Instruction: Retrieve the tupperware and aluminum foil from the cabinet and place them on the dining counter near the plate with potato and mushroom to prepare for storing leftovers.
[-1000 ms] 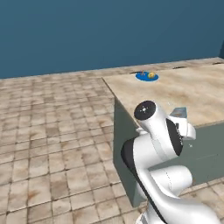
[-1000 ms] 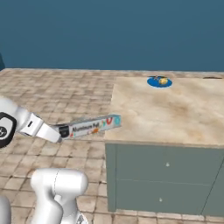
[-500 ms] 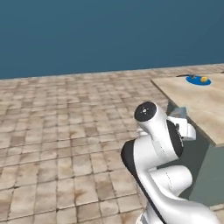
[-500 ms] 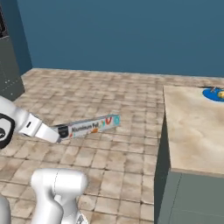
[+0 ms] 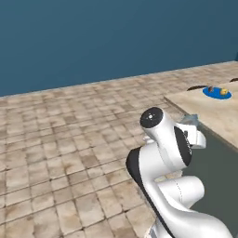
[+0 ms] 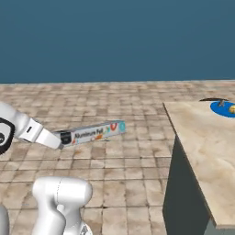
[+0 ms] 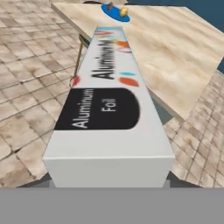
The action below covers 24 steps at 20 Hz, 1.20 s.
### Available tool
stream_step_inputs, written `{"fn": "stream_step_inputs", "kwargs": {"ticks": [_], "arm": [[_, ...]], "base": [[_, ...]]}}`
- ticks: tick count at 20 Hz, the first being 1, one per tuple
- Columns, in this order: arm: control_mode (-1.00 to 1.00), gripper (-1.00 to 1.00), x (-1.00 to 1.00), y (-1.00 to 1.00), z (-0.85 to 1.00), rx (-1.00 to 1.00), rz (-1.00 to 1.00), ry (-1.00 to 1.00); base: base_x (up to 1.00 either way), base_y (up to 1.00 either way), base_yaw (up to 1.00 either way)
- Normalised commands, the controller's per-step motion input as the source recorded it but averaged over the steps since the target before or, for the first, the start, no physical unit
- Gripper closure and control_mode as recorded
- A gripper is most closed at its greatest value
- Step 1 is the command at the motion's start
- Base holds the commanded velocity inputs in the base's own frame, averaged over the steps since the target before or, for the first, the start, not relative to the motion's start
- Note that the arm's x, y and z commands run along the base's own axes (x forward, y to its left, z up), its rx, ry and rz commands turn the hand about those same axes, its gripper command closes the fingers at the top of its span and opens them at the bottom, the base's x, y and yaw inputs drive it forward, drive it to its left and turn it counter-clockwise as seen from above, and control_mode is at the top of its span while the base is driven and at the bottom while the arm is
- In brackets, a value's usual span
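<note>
- Right base view, left edge of the frame: one white arm reaches rightward from the middle left, and its pincer is closed on the near end of one aluminum foil carton.
- The carton juts out level toward the centre of the frame, in the air above the brown tiled floor, well apart from the surface.
- Right side of the same view: one dining counter, a beige marbled surface on a dark grey-green base, runs from the middle right down to the lower right corner.
- At the far right edge, upper middle, sits one blue plate on that surface, cut off by the frame; a yellowish potato lies on it, and one tiny dark piece beside it is too small to name.
- Left base view: the arm fills the lower centre; one blue plate with a potato sits at the upper right on the surface.
- Hand view: the foil carton runs from the bottom centre toward the top, its far end pointing at the plate at the top centre; the fingers holding it show at the bottom, one on each side of its near end.
</note>
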Motion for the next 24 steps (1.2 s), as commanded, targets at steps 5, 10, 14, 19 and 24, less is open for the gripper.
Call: {"fn": "stream_step_inputs", "kwargs": {"ticks": [5, 10, 14, 19, 24], "arm": [[1.00, 1.00, 0.00, 0.00, 0.00, 0.00, 0.00, 0.00], [1.00, 1.00, 0.00, 0.00, 0.00, 0.00, 0.00, 0.00], [1.00, 1.00, 0.00, 0.00, 0.00, 0.00, 0.00, 0.00], [1.00, 1.00, 0.00, 0.00, 0.00, 0.00, 0.00, 0.00], [1.00, 1.00, 0.00, 0.00, 0.00, 0.00, 0.00, 0.00]], "base": [[1.00, 0.60, -0.51], [0.99, 0.72, -0.57], [0.92, 0.90, -0.59], [0.76, 0.98, -0.63], [0.63, 0.92, -0.68]]}}
